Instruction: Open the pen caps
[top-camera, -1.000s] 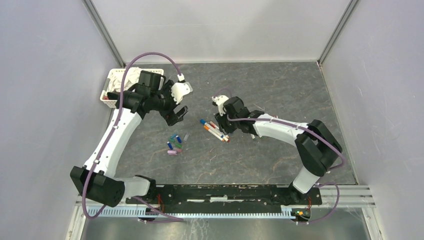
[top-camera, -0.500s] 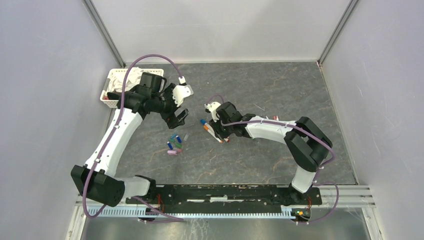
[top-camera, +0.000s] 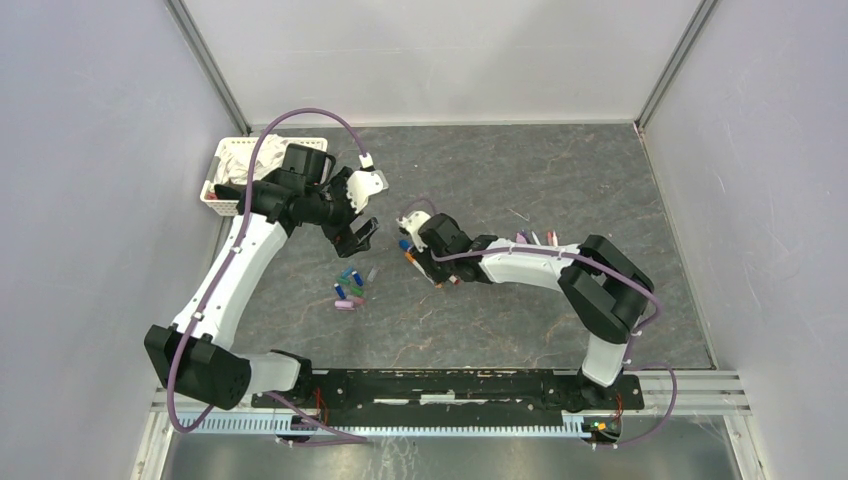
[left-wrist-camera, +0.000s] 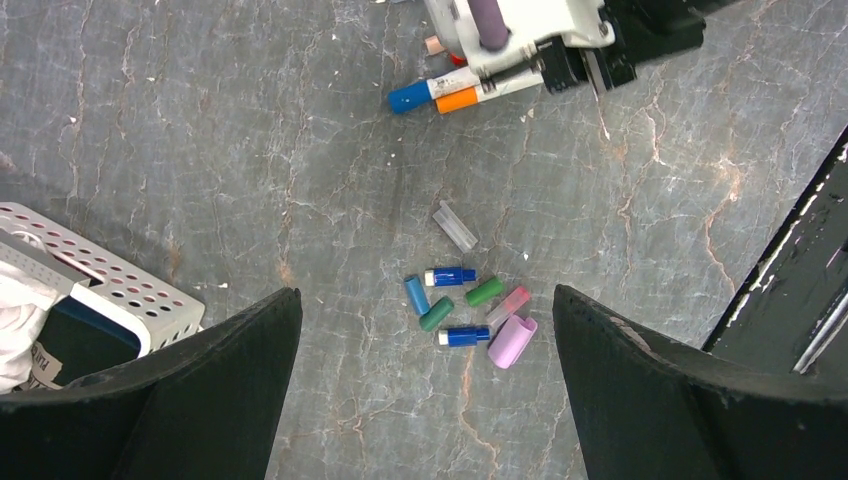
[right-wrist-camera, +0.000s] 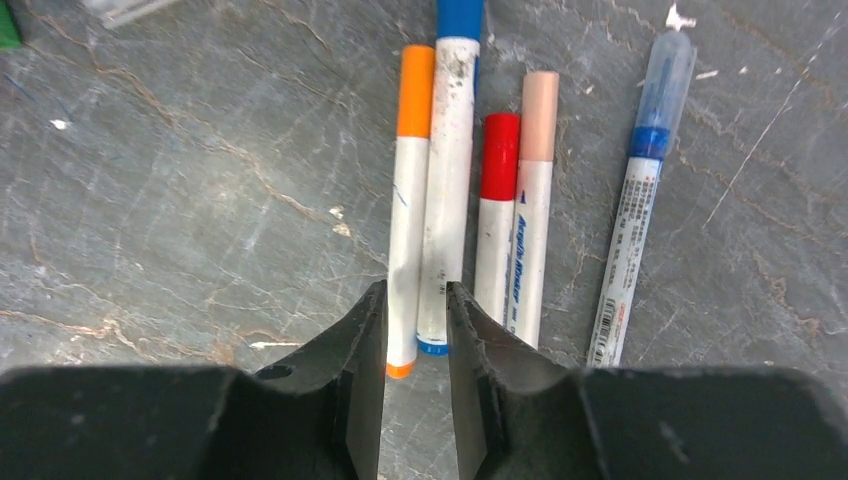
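Hovering above the heap of loose caps (left-wrist-camera: 437, 313), which lies near-left of the row of pens (right-wrist-camera: 447, 200), my left pincer (left-wrist-camera: 425, 298) is spread wide and holds nothing. The caps are short, smooth plastic cylinders in blue, green and pink. A wider pink-purple cap (left-wrist-camera: 512, 341) sits at the heap's edge, and a clear cap (left-wrist-camera: 455, 227) lies apart on the side toward the row. By my reckoning several pens are done and the task is partway through.

At the near end of the row my right pincer (right-wrist-camera: 415, 300) sits low with its jaws only a slit apart. The butts of the orange-capped pen (right-wrist-camera: 408, 200) and the blue-capped pen (right-wrist-camera: 445, 150) show in that slit, and I see nothing clamped. I judge the step in hand is taking one barrel. The next move calls for singling out one pen, since these two lie touching. After that I would grip its barrel so my left pincer can pull the cap at the far end straight along the pen.

The barrels are slim, round, white and slick, and the blue-capped one is smudged. The red-capped pen (right-wrist-camera: 497, 220) and peach-capped pen (right-wrist-camera: 535, 200) lie just beside it, and a clear-capped pen (right-wrist-camera: 640, 220) lies apart beyond them. Far-left of the row stands a perforated white basket (left-wrist-camera: 120, 290) on the veined grey table (left-wrist-camera: 250, 150).
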